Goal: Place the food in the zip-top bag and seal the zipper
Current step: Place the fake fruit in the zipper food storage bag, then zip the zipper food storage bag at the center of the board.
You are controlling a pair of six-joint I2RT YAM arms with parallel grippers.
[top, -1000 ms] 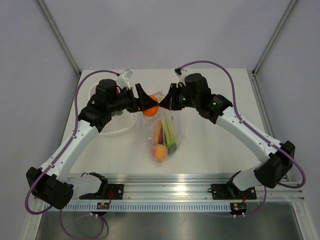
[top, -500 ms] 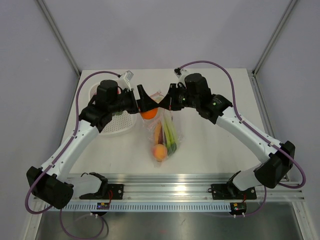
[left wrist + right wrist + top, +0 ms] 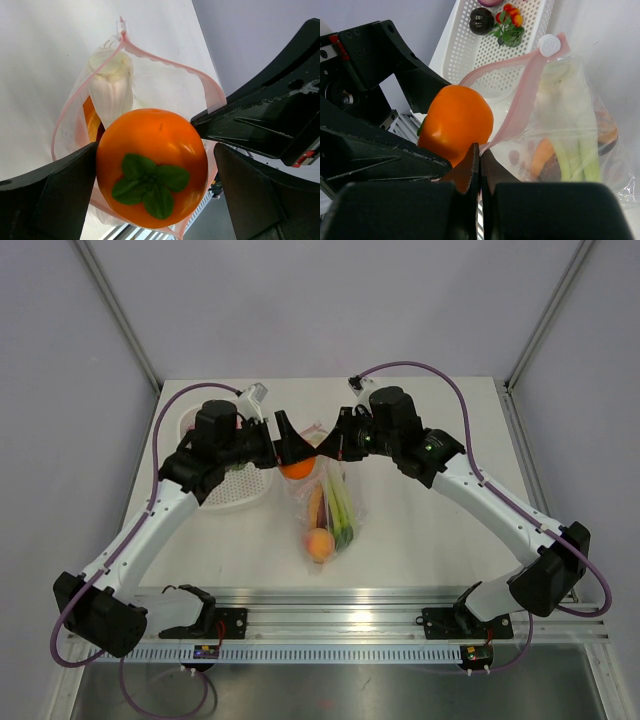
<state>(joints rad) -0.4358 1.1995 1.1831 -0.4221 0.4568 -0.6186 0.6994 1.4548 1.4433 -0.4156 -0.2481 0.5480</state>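
The orange (image 3: 152, 165) with green leaves sits in the mouth of the clear zip-top bag (image 3: 335, 510), ringed by the pink zipper strip (image 3: 170, 62). My left gripper (image 3: 292, 450) is open around it: one finger touches it, the other stands apart. My right gripper (image 3: 480, 150) is shut on the bag's pink edge (image 3: 520, 105) and holds the mouth up. A peach (image 3: 320, 543), a carrot (image 3: 316, 505) and a celery stalk (image 3: 343, 508) lie inside the bag.
The white slotted basket (image 3: 240, 490) stands left of the bag, under my left arm. It holds a dark eggplant (image 3: 481, 21) and small red tomatoes (image 3: 509, 22). The two grippers nearly touch over the bag's mouth.
The orange is still between my left fingers in the bag's mouth. In the last half second nothing has visibly moved.
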